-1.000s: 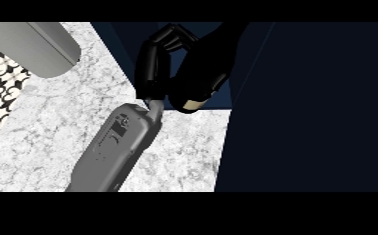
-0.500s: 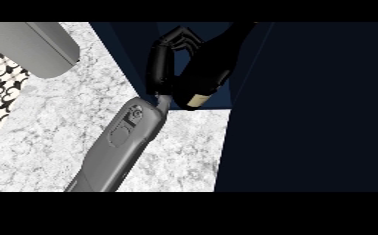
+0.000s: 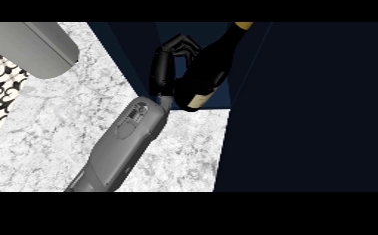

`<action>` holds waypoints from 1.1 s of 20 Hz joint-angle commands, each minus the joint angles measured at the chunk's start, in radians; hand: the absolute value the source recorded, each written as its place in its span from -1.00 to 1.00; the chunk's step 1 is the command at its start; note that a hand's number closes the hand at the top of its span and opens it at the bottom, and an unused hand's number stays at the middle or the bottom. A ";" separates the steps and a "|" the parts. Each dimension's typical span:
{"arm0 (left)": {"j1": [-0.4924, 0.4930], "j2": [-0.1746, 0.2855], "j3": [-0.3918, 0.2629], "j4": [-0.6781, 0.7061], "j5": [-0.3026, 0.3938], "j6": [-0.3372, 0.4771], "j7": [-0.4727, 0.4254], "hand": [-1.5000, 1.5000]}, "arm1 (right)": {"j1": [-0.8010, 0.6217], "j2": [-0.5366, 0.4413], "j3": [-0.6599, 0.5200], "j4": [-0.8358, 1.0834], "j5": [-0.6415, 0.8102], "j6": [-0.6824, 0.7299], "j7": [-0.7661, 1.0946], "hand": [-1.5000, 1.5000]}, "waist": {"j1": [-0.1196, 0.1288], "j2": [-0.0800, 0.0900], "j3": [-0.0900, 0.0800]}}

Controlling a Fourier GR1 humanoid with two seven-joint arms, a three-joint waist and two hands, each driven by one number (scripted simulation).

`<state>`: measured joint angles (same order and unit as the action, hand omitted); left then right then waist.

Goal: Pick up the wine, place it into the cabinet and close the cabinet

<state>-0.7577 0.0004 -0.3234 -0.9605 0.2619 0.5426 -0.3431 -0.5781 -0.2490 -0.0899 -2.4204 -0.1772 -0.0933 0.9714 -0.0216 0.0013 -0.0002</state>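
Seating wine [image 3: 214, 64] in cabinet [image 3: 295, 104], left hand [image 3: 164, 71] clamped round it: you level base, then release.

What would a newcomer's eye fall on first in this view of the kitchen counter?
First, the black left hand at upper middle, curled round a dark wine bottle that tilts with its gold top toward the upper edge, against the dark blue cabinet. Next, the grey forearm slanting up from the lower edge across the white marbled counter.
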 commanded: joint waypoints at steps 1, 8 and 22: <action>0.027 0.000 -0.009 0.028 0.039 -0.017 -0.033 1.00 | -0.017 0.013 0.048 -0.095 -0.030 -0.032 0.072 -1.00 | 0.007 -0.002 -0.001; -0.091 0.000 -0.007 0.315 0.097 -0.036 -0.162 1.00 | 0.059 0.042 0.025 -0.045 -0.044 0.013 -0.054 -1.00 | -0.007 0.005 0.000; -0.101 0.000 -0.012 0.495 0.245 -0.021 -0.381 1.00 | 0.009 0.021 0.026 -0.071 -0.070 0.009 0.025 -1.00 | -0.017 0.006 -0.001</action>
<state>-0.8342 0.0016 -0.3678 -0.5274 0.4654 0.5465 -0.6673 -0.5553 -0.2293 -0.0690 -2.4141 -0.1930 -0.0654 0.9418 -0.0354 0.0059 -0.0007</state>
